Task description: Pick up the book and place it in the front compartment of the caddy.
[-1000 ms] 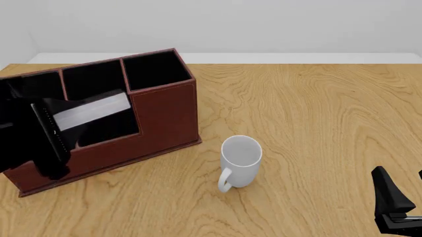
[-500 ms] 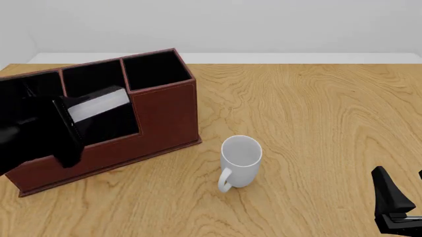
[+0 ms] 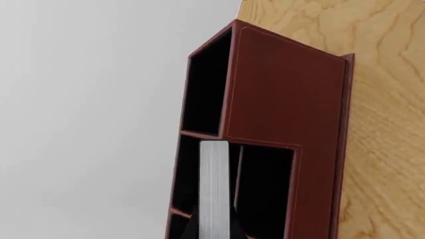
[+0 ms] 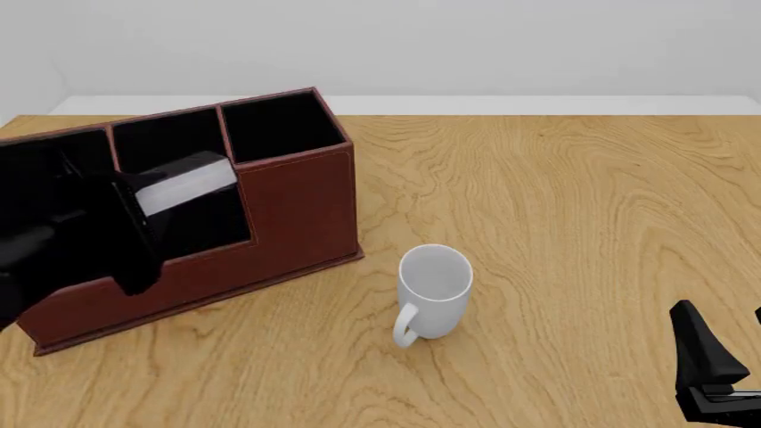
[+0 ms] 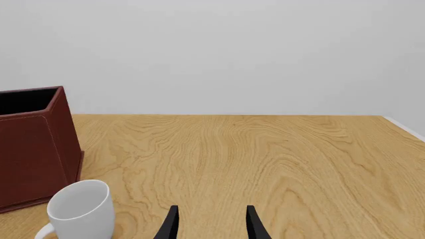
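The reddish-brown caddy (image 4: 298, 209) stands at the table's left, its black compartments open upward and its front wall stepped down. My left gripper (image 4: 134, 209) is shut on the book (image 4: 181, 185), a thin black book with its white page edge showing. The book is tilted over the caddy's long front compartment. In the left wrist view the page edge (image 3: 214, 189) lies along that compartment's opening, close to the caddy's (image 3: 285, 94) inner divider. My right gripper (image 5: 212, 226) is open and empty, low over the table's near right corner (image 4: 714, 374).
A white mug (image 4: 434, 287) stands upright on the wooden table just right of the caddy's front corner, handle toward me. It also shows in the right wrist view as the mug (image 5: 79, 209) beside the caddy (image 5: 33, 149). Bare wood spreads to the right.
My left gripper has carried the book forward and slightly right, further over the front compartment. The right arm and the mug have not moved.
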Robot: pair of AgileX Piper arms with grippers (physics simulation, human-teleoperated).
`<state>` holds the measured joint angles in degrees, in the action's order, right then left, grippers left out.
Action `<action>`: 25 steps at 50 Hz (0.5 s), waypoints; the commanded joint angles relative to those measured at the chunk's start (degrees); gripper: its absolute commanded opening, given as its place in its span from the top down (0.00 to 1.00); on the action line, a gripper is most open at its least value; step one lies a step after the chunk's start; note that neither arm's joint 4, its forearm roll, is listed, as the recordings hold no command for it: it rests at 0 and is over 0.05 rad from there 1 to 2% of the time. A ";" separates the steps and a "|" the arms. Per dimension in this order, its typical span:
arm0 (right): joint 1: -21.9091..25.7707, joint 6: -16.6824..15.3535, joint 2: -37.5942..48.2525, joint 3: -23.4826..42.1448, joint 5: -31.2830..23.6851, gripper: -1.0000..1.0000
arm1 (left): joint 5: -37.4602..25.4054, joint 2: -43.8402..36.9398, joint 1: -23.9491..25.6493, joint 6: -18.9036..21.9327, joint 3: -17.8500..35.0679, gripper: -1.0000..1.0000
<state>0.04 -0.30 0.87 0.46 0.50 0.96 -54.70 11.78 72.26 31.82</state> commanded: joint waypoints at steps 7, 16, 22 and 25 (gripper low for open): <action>-0.01 -0.01 0.01 0.00 0.00 0.00 | 3.64 -2.09 0.62 2.23 0.56 1.00; 0.00 0.00 -0.01 0.00 0.00 0.00 | 5.84 -4.70 0.25 2.84 0.69 1.00; 0.02 0.00 0.02 0.00 0.01 0.00 | 7.71 -6.42 0.10 3.11 0.44 1.00; 0.00 0.00 0.00 0.00 0.00 0.00 | 7.96 -7.14 -0.26 3.28 1.42 1.00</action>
<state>0.03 -0.30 0.87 0.46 0.50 6.39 -58.13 11.27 73.95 31.27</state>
